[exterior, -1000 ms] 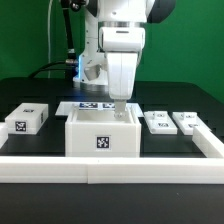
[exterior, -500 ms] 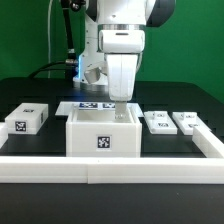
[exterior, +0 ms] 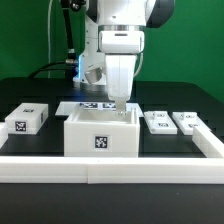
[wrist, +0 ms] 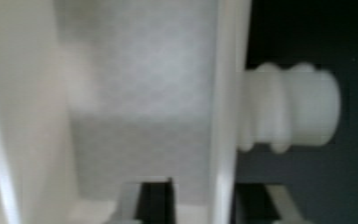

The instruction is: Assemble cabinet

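The cabinet (exterior: 100, 133) is a big open white box with a square tag on its front, in the middle of the black table. My gripper (exterior: 120, 106) reaches down onto the far right part of its rim. In the wrist view the box's thin upright wall (wrist: 194, 100) runs between my dark fingers (wrist: 153, 200), one on each side with a gap still on the left, so my gripper (wrist: 202, 196) is still closing on that wall. A ribbed round stub (wrist: 291, 108) sticks out from the wall's outer side.
A white tagged block (exterior: 27, 119) lies at the exterior view's left. Two smaller tagged panels (exterior: 158, 122) (exterior: 187, 122) lie at its right. The marker board (exterior: 85, 105) lies behind the box. A long white rail (exterior: 110, 168) edges the table's front and right side.
The jaws are still coming together onto the cabinet's wall. The arm and the box have stayed where they were.
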